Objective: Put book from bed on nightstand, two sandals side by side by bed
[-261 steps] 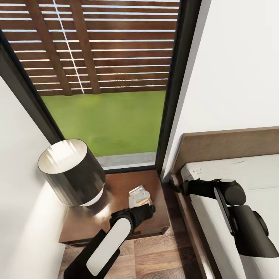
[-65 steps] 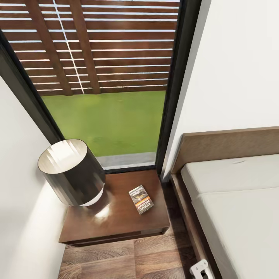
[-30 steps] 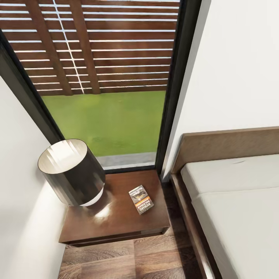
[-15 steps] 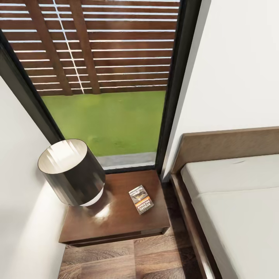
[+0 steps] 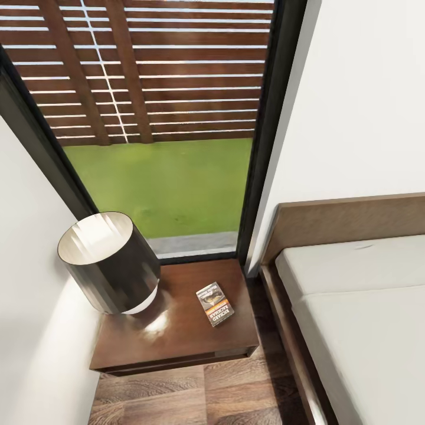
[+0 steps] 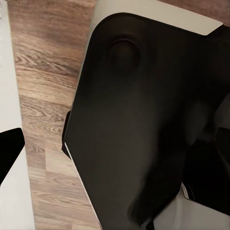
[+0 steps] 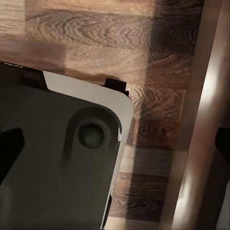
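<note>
The book (image 5: pixel 214 304), dark with an orange band, lies flat on the glossy brown nightstand (image 5: pixel 177 336), near its right side, with nothing touching it. To the right of the nightstand is the bed (image 5: pixel 366 330), with a bare off-white mattress and a brown headboard (image 5: pixel 348 221). The sandals are out of view. In the left wrist view my left gripper (image 6: pixel 115 148) hangs over the wood floor (image 6: pixel 43 72) beside my own dark body (image 6: pixel 143 120), one black fingertip (image 6: pixel 9 153) at the frame's edge. My right gripper (image 7: pixel 115 148) is open and empty, with the bed's frame (image 7: pixel 201 134) alongside.
A black drum-shade lamp (image 5: pixel 109 262) fills the nightstand's left half. Behind the nightstand a tall dark-framed glass pane (image 5: pixel 165 177) looks onto grass and a slatted fence. A white wall closes in on the left. A narrow strip of plank floor (image 5: pixel 236 395) runs between nightstand and bed.
My left gripper has let go of the book and left it on the nightstand. Both arms have pulled back out of the head view. Nothing has moved in the last second.
</note>
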Available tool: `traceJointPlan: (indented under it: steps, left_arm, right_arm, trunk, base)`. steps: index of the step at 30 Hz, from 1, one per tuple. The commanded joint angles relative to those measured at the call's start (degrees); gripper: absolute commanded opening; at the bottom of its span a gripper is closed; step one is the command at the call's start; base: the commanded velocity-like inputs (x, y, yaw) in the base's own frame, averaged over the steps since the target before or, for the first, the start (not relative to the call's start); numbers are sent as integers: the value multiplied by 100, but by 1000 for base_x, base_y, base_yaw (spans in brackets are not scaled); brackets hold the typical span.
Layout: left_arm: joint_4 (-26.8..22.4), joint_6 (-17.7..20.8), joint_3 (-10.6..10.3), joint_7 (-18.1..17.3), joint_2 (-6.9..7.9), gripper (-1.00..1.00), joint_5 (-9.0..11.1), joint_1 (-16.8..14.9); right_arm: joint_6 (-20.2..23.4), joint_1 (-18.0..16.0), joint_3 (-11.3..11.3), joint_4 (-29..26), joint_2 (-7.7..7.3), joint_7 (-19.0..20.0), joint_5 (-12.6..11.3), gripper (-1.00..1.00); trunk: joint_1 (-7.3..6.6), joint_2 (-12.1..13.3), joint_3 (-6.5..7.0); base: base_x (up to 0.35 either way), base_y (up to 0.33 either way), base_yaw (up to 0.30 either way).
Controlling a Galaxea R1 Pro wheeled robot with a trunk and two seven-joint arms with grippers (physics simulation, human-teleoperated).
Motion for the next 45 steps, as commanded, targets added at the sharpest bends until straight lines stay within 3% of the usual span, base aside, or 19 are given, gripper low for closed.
traceJointPlan:
  steps: [1, 21, 34, 45]
  left_arm:
    - [-20, 19, -42, 45, 7, 100, 42, 0]
    - [-13, 4, -44, 45, 100, 100, 50, 2]
    - [81, 3, -47, 45, 176, 100, 50, 8]
    - [250, 11, -48, 48, 199, 100, 37, 8]
  right_arm:
    - [-24, 4, -37, 31, -1, 18, 60, 100]
    - [-222, 4, -48, 749, -101, -218, 61, 100]
    - [-302, 4, -56, 1498, -188, -273, 55, 100]
    - [-366, 4, -59, 1728, -207, -286, 43, 100]
  trunk:
    - [1, -3, -4]
    - [1, -3, -4]
    - [1, -3, -4]
    - [1, -3, -4]
  base:
    - [0, 0, 0]
    - [0, 0, 0]
    - [0, 0, 0]
    - [0, 0, 0]
